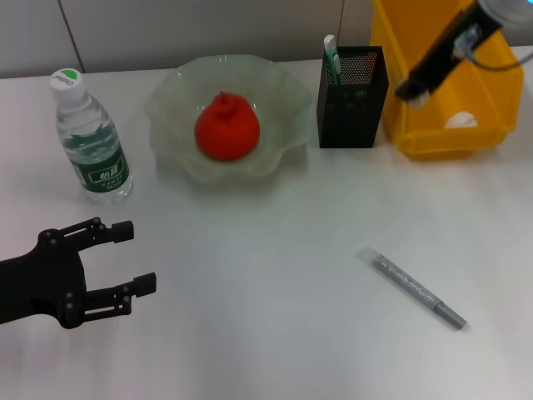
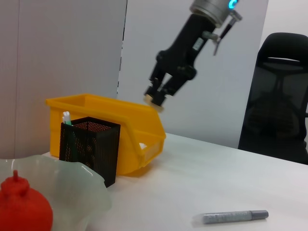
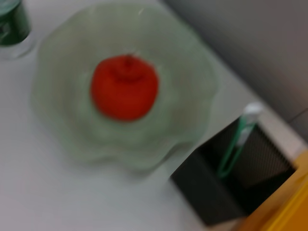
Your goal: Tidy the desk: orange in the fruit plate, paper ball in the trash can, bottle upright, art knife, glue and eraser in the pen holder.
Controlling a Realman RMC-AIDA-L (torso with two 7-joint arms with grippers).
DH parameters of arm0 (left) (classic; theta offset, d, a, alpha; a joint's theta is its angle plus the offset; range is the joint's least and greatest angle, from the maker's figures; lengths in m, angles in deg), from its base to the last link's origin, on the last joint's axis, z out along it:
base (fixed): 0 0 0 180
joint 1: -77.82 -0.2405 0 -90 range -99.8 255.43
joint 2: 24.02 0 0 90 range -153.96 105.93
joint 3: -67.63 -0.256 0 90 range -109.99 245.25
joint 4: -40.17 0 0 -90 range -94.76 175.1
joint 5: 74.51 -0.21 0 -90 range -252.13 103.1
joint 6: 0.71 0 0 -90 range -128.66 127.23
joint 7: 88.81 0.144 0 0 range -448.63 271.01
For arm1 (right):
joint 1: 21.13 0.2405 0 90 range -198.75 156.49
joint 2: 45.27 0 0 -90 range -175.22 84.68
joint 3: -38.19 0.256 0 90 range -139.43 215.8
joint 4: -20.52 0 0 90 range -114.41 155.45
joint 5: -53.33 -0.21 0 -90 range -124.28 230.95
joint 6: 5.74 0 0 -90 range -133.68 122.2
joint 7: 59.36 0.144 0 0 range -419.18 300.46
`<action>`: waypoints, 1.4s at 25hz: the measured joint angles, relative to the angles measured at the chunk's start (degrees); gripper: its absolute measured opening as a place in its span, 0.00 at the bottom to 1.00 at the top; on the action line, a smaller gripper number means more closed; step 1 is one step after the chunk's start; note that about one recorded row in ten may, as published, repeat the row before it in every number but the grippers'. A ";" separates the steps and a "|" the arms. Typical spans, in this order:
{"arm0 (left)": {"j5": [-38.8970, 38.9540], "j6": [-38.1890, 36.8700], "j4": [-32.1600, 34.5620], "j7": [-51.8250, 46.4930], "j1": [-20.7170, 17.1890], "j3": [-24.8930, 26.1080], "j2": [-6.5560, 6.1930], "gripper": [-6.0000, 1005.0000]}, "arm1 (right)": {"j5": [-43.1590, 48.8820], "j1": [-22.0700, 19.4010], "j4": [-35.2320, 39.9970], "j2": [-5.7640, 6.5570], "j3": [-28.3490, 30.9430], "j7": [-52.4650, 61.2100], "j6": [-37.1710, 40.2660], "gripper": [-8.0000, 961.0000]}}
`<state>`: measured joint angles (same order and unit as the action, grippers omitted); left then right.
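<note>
A: What sits nearest?

B: The left gripper (image 1: 137, 258), low over the table (image 1: 275, 333), fingers apart with nothing between them. It hangs well in front of the bottle (image 1: 90, 137), on the near side.

A: And the landmark?

B: Take the pen holder (image 1: 352, 97). Well in front of it, toward the near edge, the grey art knife (image 1: 412, 287) lies flat on the table, clear of both grippers. The plate (image 1: 225, 112) stands just beside the holder on the robot's left, with the orange (image 1: 226, 127) resting in its middle. The bottle stands upright farther left, past the plate.

A: What is in the holder?

B: A white-and-green stick (image 1: 331, 58) leans in its corner.

A: And the right arm?

B: The right gripper (image 2: 156, 98) hangs in the air just above and beside the holder, over the front edge of the trash can (image 1: 445, 92), which touches the holder's right side. Its fingers are clamped on a small beige eraser (image 2: 154, 102). The paper ball (image 1: 460, 121) lies inside the can.
</note>
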<state>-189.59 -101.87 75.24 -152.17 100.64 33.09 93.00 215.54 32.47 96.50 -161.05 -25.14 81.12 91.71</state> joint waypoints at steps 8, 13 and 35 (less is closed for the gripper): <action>0.09 0.00 0.00 0.10 -0.06 0.00 0.10 0.81 | 0.26 2.34 -9.00 0.98 0.63 -3.50 -13.56 0.27; 0.13 0.23 -0.05 0.10 -0.06 0.00 0.32 0.81 | -0.22 2.63 -13.15 0.70 0.80 -5.43 -22.41 0.27; 0.11 0.81 -0.09 -0.87 0.57 0.00 1.02 0.81 | -7.36 2.98 -29.02 0.49 0.94 -11.93 -38.40 0.29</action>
<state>-189.48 -101.06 75.14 -153.04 101.20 33.09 94.02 208.17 35.45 67.48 -160.56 -24.20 69.20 53.31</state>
